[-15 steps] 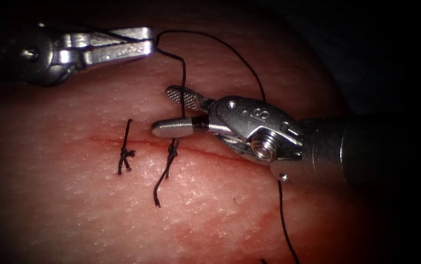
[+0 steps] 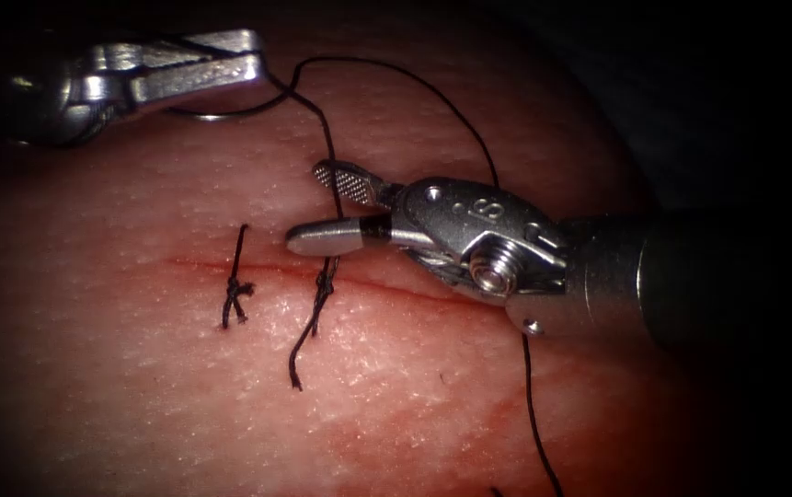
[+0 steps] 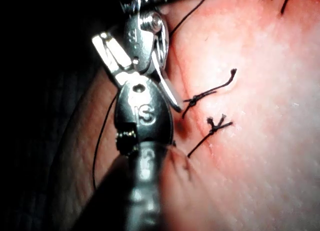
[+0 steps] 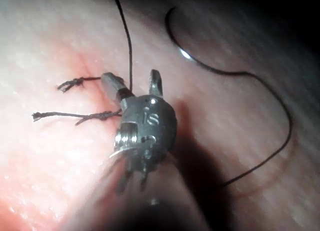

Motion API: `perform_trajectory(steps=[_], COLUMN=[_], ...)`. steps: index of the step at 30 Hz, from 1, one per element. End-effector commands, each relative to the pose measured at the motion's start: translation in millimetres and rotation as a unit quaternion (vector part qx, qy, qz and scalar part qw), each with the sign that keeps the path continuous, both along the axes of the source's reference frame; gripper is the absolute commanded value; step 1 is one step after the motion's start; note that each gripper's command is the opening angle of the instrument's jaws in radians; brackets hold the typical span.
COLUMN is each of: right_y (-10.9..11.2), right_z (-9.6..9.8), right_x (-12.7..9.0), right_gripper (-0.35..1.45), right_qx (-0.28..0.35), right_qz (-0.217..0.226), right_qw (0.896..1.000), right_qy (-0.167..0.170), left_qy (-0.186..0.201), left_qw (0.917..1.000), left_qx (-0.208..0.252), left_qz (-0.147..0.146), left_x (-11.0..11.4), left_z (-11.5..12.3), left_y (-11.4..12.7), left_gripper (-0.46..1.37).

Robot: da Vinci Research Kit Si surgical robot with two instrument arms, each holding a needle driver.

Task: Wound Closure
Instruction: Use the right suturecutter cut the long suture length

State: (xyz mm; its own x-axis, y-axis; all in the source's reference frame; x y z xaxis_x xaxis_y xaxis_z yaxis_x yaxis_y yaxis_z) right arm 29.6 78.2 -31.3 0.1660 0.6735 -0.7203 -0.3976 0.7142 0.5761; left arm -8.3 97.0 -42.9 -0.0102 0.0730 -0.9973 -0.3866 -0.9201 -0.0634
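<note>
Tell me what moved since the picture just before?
The left tool slid up and to the left, still shut on the thread, and the needle now peeks out below it. The right tool stayed open around the thread above the knot. The other stitch and tissue look unchanged.

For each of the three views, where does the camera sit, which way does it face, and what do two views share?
Endoscope: above and in front of the cut; left tool shut on thread, right tool open, holding nothing.
Left wrist: along the left shaft, toward its tool and the knots.
Right wrist: along the right shaft; open jaws astride the thread, needle lying on the tissue beyond.
Shared: both wrist views show the two knots.
</note>
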Motion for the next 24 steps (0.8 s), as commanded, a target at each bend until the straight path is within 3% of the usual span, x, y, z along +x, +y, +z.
perform_trajectory(steps=[1,24], right_y=[0.0,-1.1], right_z=[0.1,0.3], right_x=[0.0,3.6], right_gripper=[1.12,1.18], right_qx=[-0.006,-0.079], right_qz=[0.002,0.033], right_qw=[1.0,0.996], right_qy=[0.002,0.029], left_qy=[-0.001,0.005], left_qw=[1.0,1.0], left_qx=[0.001,0.001], left_qz=[0.003,0.0], left_x=[0.0,0.1], left_z=[-0.1,-2.3], left_y=[0.1,3.2], left_gripper=[-0.35,-0.35])
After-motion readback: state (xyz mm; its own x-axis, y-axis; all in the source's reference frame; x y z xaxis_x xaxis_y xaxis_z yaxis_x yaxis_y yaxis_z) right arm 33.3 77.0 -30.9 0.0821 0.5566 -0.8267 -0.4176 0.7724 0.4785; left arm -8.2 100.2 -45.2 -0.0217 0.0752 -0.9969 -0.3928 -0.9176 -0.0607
